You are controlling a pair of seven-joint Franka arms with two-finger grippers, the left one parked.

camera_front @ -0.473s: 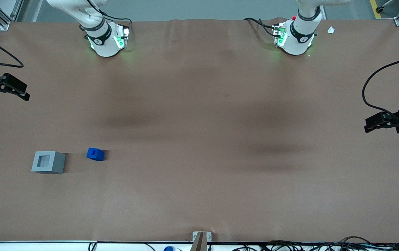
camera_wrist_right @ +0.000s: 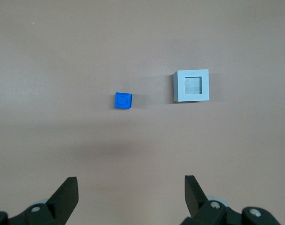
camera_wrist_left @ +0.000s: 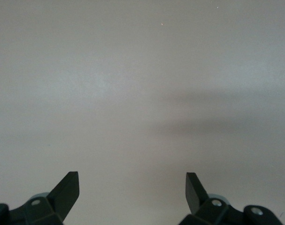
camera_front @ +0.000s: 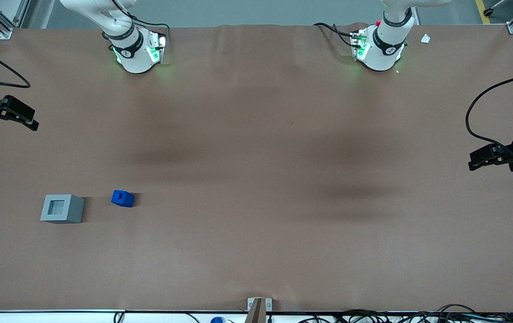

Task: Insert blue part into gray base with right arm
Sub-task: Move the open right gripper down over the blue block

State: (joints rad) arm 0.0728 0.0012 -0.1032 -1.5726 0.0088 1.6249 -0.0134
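The blue part [camera_front: 122, 198] is sitting on the bare brown bench [camera_front: 256, 179], nub face up, just beside the gray base [camera_front: 62, 209] with a clear gap between them; neither is touching the other. The base is resting flat with its square recess facing upward and nothing in it, and it is lying a little nearer the front camera than the part. Both are lying at my working arm's end of the bench.

My tool [camera_front: 32, 121] is hanging high above the bench edge, well apart from both blocks and farther from the front camera than they are. To reach the part I am judging that I need to travel toward the front camera and descend. In the wrist view the part [camera_wrist_right: 123, 101] and base [camera_wrist_right: 191, 86] are showing ahead of my fingers [camera_wrist_right: 66, 194], which are standing wide apart, holding nothing and touching nothing.
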